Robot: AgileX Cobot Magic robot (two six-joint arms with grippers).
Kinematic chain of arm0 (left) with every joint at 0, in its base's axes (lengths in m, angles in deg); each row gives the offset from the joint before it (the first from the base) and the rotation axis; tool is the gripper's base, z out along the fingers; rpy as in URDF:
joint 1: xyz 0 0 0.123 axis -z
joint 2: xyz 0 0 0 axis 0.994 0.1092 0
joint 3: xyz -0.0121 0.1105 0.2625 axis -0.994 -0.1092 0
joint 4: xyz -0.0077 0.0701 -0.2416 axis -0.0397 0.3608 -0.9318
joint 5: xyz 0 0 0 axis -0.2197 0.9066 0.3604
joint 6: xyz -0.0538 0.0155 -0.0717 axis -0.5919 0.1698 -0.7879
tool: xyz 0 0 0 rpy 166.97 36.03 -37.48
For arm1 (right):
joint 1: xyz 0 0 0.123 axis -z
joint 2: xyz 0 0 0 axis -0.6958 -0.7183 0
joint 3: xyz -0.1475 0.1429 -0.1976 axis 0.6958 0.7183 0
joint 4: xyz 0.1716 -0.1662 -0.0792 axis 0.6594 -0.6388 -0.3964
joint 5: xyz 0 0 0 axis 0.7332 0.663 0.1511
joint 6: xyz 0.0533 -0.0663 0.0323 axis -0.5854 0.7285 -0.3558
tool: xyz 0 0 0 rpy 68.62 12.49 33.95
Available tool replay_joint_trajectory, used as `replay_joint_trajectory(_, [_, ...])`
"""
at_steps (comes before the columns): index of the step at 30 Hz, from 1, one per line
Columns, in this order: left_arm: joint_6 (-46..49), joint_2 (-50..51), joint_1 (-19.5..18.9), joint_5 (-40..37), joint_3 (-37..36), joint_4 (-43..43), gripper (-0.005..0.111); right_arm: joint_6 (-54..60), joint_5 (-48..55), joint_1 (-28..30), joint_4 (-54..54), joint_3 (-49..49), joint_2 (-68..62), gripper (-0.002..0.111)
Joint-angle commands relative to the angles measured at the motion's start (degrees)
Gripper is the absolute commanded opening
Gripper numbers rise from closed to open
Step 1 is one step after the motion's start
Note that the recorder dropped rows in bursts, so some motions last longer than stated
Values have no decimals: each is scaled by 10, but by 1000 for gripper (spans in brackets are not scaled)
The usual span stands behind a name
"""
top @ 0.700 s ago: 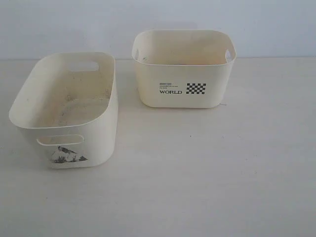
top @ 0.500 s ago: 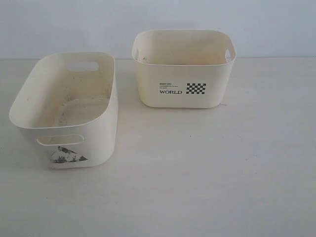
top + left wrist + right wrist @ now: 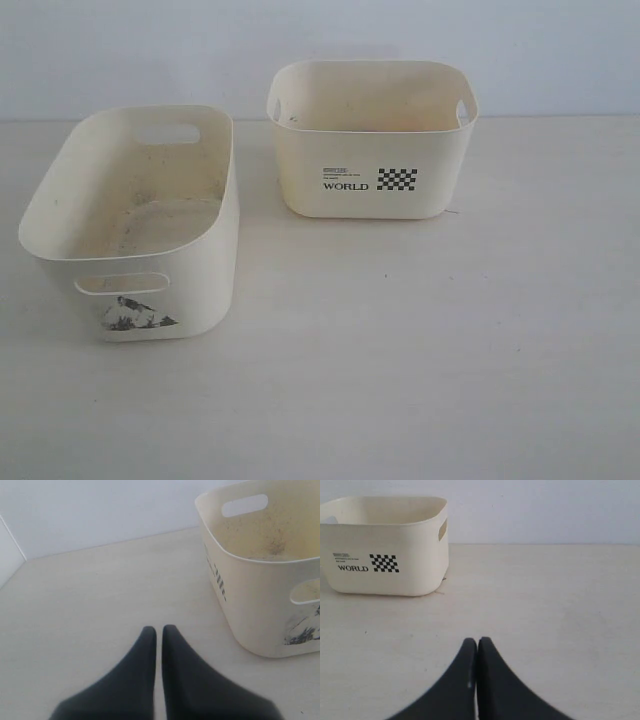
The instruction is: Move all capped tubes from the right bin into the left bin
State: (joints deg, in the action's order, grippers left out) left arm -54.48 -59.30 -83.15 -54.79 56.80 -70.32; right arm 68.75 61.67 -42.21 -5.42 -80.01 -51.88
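The right bin [image 3: 372, 170], cream with black "WORLD" and a checkered patch, stands at the back; its floor is hidden behind its front wall. It also shows in the right wrist view as the same bin [image 3: 385, 550]. The left bin [image 3: 140, 300], longer with slot handles and a dark sketch print, stands front left and shows only a stained floor. No capped tubes are visible in any view. My left gripper [image 3: 158, 628] is shut over bare table beside the left bin [image 3: 260, 605]. My right gripper [image 3: 477, 640] is shut, well short of the right bin. Neither arm shows in the exterior view.
A pale wooden table [image 3: 420, 350] spreads in front of and to the right of both bins. A plain white wall [image 3: 560, 50] runs close behind the right bin. A wall corner [image 3: 15, 545] shows in the left wrist view.
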Motion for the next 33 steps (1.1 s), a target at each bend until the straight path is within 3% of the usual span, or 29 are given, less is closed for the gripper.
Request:
replay_joint_trajectory(1, [-5, 0, 0, 3, 2, 1, 4, 3, -73, 3, -1, 0, 2, 0])
replay_joint_trajectory(5, [-5, 0, 0, 3, 2, 1, 4, 3, -158, 3, -1, 0, 2, 0])
replay_joint_trajectory(9, [-5, 0, 0, 3, 2, 1, 4, 3, -321, 3, 2, 0, 2, 0])
replay_joint_trajectory(16, [-5, 0, 0, 3, 2, 1, 4, 87, -240, 3, 13, -122, -23, 0])
replay_joint_trajectory(25, [-5, 0, 0, 3, 2, 1, 4, 63, -67, 3, 14, -291, -270, 0])
replay_joint_trajectory(28, [-5, 0, 0, 3, 2, 1, 4, 62, -93, 3, 14, -304, -326, 0])
replay_joint_trajectory(33, [-5, 0, 0, 3, 2, 1, 4, 35, -220, 3, 14, -304, -392, 0])
